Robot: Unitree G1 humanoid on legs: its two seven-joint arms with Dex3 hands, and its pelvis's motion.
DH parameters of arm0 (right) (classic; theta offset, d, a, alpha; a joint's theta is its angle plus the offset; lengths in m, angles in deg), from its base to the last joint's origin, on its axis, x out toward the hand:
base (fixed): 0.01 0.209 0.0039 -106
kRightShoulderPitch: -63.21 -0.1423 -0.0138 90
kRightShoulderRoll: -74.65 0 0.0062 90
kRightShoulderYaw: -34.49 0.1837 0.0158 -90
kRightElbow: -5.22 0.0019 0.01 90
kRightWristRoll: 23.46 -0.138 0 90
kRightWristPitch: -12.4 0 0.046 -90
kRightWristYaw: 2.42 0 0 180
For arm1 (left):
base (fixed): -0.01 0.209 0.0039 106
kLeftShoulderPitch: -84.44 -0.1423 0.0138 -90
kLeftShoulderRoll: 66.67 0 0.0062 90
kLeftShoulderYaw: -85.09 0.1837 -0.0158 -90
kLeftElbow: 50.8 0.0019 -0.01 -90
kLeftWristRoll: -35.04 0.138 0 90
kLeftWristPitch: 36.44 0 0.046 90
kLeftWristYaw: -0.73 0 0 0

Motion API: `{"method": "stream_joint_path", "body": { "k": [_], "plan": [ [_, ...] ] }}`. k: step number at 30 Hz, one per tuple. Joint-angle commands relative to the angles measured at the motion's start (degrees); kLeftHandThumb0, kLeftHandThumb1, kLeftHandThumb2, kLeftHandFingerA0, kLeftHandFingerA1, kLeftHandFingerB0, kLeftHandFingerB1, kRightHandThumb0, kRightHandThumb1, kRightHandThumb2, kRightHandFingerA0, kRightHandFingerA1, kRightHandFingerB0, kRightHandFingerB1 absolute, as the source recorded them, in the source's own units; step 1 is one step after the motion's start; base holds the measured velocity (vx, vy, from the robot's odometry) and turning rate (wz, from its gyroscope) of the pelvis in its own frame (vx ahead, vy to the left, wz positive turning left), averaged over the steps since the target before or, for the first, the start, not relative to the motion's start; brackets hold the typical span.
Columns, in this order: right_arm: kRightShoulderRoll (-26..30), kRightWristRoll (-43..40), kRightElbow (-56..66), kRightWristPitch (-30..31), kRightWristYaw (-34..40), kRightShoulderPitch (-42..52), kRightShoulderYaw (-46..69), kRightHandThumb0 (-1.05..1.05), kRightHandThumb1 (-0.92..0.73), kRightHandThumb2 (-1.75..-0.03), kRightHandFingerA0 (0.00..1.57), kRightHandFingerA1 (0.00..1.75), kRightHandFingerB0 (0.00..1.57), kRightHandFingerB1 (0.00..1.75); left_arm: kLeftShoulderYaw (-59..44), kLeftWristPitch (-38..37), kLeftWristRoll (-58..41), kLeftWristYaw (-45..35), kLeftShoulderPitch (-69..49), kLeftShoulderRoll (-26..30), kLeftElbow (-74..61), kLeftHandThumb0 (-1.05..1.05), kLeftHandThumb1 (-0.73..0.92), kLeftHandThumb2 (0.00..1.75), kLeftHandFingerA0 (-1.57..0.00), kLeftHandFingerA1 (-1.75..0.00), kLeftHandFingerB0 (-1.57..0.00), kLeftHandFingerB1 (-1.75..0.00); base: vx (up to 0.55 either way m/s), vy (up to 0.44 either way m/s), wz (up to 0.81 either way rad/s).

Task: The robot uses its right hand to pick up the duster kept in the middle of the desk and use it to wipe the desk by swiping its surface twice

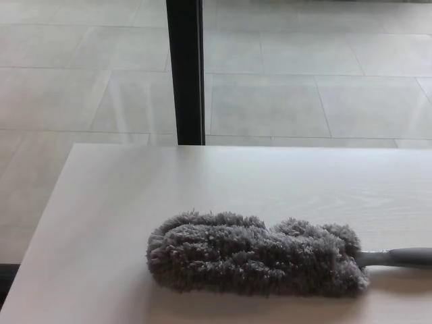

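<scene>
- One duster (256,255) is being shown lying flat on the desk (223,182), toward the near edge and somewhat right of the middle of the view.
- Its fluffy grey head is being stretched lengthwise from left to right, with the shaggy fibres resting directly on the pale wood-grain surface.
- A grey handle (398,256) is being seen running out of the head's right end and being cut off by the right edge of the picture.
- A soft shadow is being cast on the desk just beneath the head and under the handle.
- Neither robot hand is being shown in the head view, so the state of the fingers cannot be told, and nothing is being seen gripping the duster.
- The desk's left edge is being seen slanting from the lower left up toward the far corner, and its far edge is being seen running straight across the middle of the view.
- Beyond the desk, a floor of large pale tiles (304,81) is being shown, with light being reflected on it.
- A dark upright post (185,71) is being seen rising from behind the desk's far edge, left of centre, to the top of the picture.
</scene>
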Motion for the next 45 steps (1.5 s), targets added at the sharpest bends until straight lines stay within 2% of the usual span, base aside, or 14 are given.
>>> {"method": "stream_joint_path", "body": {
  "k": [1, 3, 5, 9, 11, 12, 14, 16, 26, 38, 39, 42, 43, 45],
  "plan": [
    [4.5, -19.0, -0.5, 4.2, -3.7, -5.4, 17.0, -0.79, -0.75, -0.62, 0.28, 0.75, 0.04, 0.30, -3.5, -3.3, -4.0, -1.3, 0.9, 2.1, 2.3, -0.54, 0.48, 0.55, -0.84, -0.72, -0.47, -0.42, 0.00, 0.000, 0.00],
    [6.8, -25.1, 1.9, 9.9, -4.2, -10.5, 23.8, -0.98, -0.69, -1.04, 0.21, 0.44, 0.00, 0.10, -2.9, -3.3, -3.3, -0.4, 1.2, 2.0, 2.3, -0.55, 0.51, 0.56, -0.89, -0.74, -0.48, -0.41, 0.00, 0.000, 0.00],
    [8.8, -26.1, 6.0, 13.1, -1.9, -14.5, 25.9, -0.87, -0.80, -0.68, 0.00, 0.60, 0.00, 0.00, -2.9, -3.4, -3.2, -0.6, 1.5, 1.9, 2.3, -0.54, 0.49, 0.56, -0.90, -0.71, -0.47, -0.42, 0.00, 0.000, 0.00],
    [11.4, -25.2, 16.6, 18.1, 0.4, -21.9, 25.9, -1.05, -0.72, -1.08, 0.01, 0.32, 0.00, 0.07, -3.5, -3.2, -3.9, -1.0, 2.2, 1.6, 1.6, -0.58, 0.39, 0.80, -0.75, -0.75, -0.41, -0.53, 0.00, 0.000, 0.00],
    [11.0, -25.6, 26.5, 22.6, 0.6, -25.2, 24.7, -0.84, -0.80, -0.64, 0.00, 0.45, 0.00, 0.11, -4.6, -2.5, -5.1, -1.3, 2.9, 1.4, 1.7, -0.52, 0.49, 0.55, -0.84, -0.72, -0.49, -0.45, 0.00, 0.000, 0.00],
    [10.3, -24.8, 31.1, 23.2, 0.8, -26.6, 23.4, -0.88, -0.64, -1.03, 0.02, 0.34, 0.00, 0.15, -4.8, -2.4, -5.2, -1.1, 3.2, 1.3, 1.8, -0.51, 0.50, 0.55, -0.83, -0.69, -0.50, -0.45, 0.00, 0.000, 0.00],
    [8.8, -22.6, 38.6, 21.7, 0.5, -27.6, 20.5, -0.91, -0.66, -1.03, 0.01, 0.36, 0.00, 0.12, -5.4, -2.2, -5.7, -1.2, 3.5, 1.2, 2.0, -0.54, 0.39, 0.78, -0.79, -0.75, -0.43, -0.56, 0.00, 0.000, 0.00],
    [8.6, -17.2, 42.1, 19.1, 0.5, -28.6, 16.5, -0.91, -0.61, -0.99, 0.06, 0.59, 0.06, 0.18, -5.4, -1.9, -5.8, -1.3, 3.7, 1.3, 2.0, -0.48, 0.51, 0.55, -0.75, -0.66, -0.48, -0.45, 0.00, 0.000, 0.00],
    [-1.1, -7.1, 63.0, 12.7, -5.2, -35.8, -5.2, -0.73, -0.70, -0.62, 0.48, 0.42, 0.32, 0.31, -6.3, -0.9, -6.4, -2.0, 4.5, 1.8, 2.3, -0.49, 0.49, 0.55, -0.73, -0.60, -0.46, -0.42, 0.00, 0.000, 0.00],
    [-1.1, 12.7, 51.0, 1.4, -6.5, -39.2, -27.4, -0.73, -0.63, -0.60, 0.48, 0.45, 0.40, 0.33, -7.3, -2.3, -6.3, -3.2, 4.8, 1.8, 2.0, -0.53, 0.37, 0.77, -0.64, -0.66, -0.41, -0.54, 0.00, 0.000, 0.00],
    [-1.0, 13.3, 49.7, 0.7, -7.2, -39.4, -29.4, -0.70, -0.48, -0.88, 0.41, 0.59, 0.33, 0.46, -8.3, -1.6, -7.4, -4.0, 5.1, 1.8, 2.3, -0.52, 0.36, 0.76, -0.61, -0.67, -0.41, -0.55, 0.00, 0.000, 0.00],
    [-0.4, 15.5, 47.2, -1.6, -7.3, -40.2, -33.5, -0.68, -0.61, -0.59, 0.48, 0.58, 0.44, 0.36, -7.7, -2.0, -6.4, -4.0, 5.0, 1.9, 2.3, -0.57, 0.38, 0.78, -0.69, -0.67, -0.42, -0.53, 0.00, 0.000, 0.00],
    [-0.5, 15.2, 46.3, -2.5, -7.8, -40.3, -34.5, -0.66, -0.47, -0.88, 0.44, 0.63, 0.38, 0.49, -7.4, -2.0, -6.0, -3.6, 5.0, 2.0, 2.2, -0.57, 0.38, 0.78, -0.68, -0.68, -0.43, -0.54, 0.00, 0.000, 0.00],
    [-1.4, 11.9, 44.6, -4.5, -9.6, -39.8, -35.3, -0.60, -0.58, -0.59, 0.47, 0.54, 0.47, 0.35, -7.1, -2.1, -5.6, -3.4, 5.3, 2.2, 2.1, -0.52, 0.48, 0.54, -0.75, -0.59, -0.48, -0.43, 0.00, 0.000, 0.00]
  ]
}}
